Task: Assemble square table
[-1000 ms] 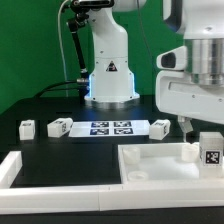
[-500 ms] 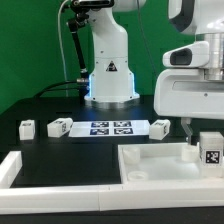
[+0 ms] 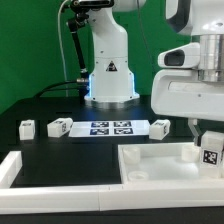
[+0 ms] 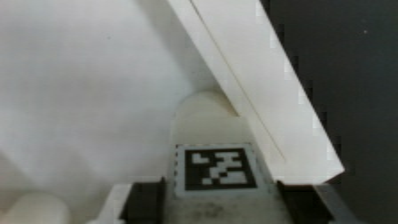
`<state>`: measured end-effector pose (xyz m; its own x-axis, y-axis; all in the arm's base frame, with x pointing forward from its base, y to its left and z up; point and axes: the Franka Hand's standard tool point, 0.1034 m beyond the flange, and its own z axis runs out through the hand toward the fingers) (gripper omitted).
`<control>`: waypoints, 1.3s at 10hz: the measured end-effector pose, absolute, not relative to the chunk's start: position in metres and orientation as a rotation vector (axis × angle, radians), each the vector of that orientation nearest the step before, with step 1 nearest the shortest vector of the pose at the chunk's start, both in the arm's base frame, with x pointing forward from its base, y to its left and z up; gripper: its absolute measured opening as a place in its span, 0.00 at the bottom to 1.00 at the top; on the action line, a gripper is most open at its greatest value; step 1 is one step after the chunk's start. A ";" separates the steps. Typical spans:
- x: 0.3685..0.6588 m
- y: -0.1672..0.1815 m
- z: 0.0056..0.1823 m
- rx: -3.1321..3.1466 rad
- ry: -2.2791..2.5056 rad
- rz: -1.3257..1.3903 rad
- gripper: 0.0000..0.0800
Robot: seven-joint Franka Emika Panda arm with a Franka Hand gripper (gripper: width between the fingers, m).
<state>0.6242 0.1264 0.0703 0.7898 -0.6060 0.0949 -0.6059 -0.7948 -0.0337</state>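
Border bar [image 3: 60, 186] nearest, presumably fencing parts in. Behind it the square panel [image 3: 150, 168] lies rim-up, I'd guess so legs go on from above. One leg block [image 3: 210, 152] stands upright at the panel's near corner on the exterior view's right, just beside the rim [image 4: 249, 90]. The pincer [image 4: 217, 206] is narrow, a jaw each side; can't tell if clamped. Probably seating that leg. Three spare leg blocks [image 3: 60, 126] sit on the tabletop [image 3: 60, 148], flanking the marker board [image 3: 110, 127]
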 end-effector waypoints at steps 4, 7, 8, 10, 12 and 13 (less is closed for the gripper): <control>0.625 0.127 0.069 -2.719 1.521 -0.140 0.36; 0.627 0.126 0.069 -2.269 1.993 -0.023 0.36; 0.627 0.128 0.068 -2.064 2.142 -0.004 0.36; 0.629 0.127 0.068 -1.834 2.288 0.038 0.36; 0.629 0.124 0.067 -1.715 2.372 0.052 0.36; 0.629 0.124 0.067 -1.695 2.386 0.052 0.36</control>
<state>0.6293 0.1243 0.0670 -0.3138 -0.9295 -0.1938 -0.9371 0.3360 -0.0946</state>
